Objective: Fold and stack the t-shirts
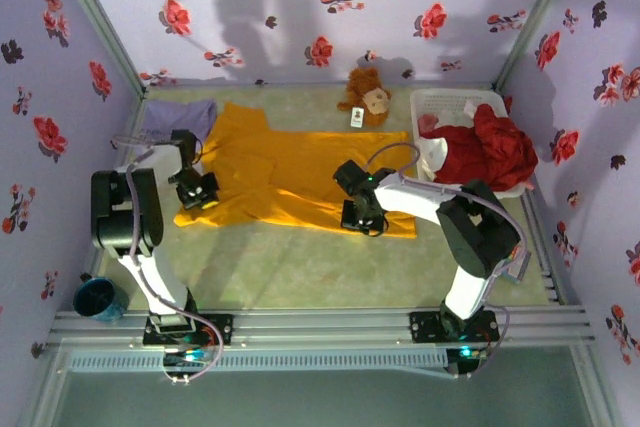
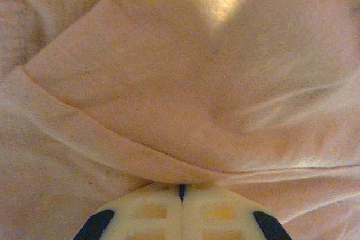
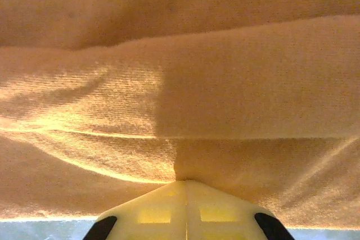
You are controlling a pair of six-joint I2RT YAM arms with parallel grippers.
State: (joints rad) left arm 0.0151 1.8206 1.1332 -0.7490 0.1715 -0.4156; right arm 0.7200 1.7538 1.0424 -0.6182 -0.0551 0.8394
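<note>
Looking at my feeds right now: the orange-yellow tee [image 1: 290, 172] is laid out mostly flat across the middle of the overhead frame, plain with no print. Its long side runs left to right, there are some soft wrinkles, and one sleeve pokes up toward the top left. The lavender tee [image 1: 185, 117] is folded into a small rectangle at the upper left, right against that corner of the orange one; I can't tell if they overlap

The left gripper [image 1: 195, 192] sits on the tee's lower left edge. On the left wrist cam its fingers [image 2: 152, 212] are pressed together at the bottom of the frame with a folded hem running into the tips, so it's clamped on the orange cloth. The right gripper [image 1: 362, 217] is on the tee's bottom edge, a bit right of centre. On the right wrist cam the cloth puckers right at the closed tips, so that one's pinching the hem too, with a sliver of table along the bottom of that frame

Off to the right there's the white basket [image 1: 455, 107] with red cloth piled in it, touching the tee's right end. The plush toy [image 1: 365, 95] is just above the tee at top centre
</note>
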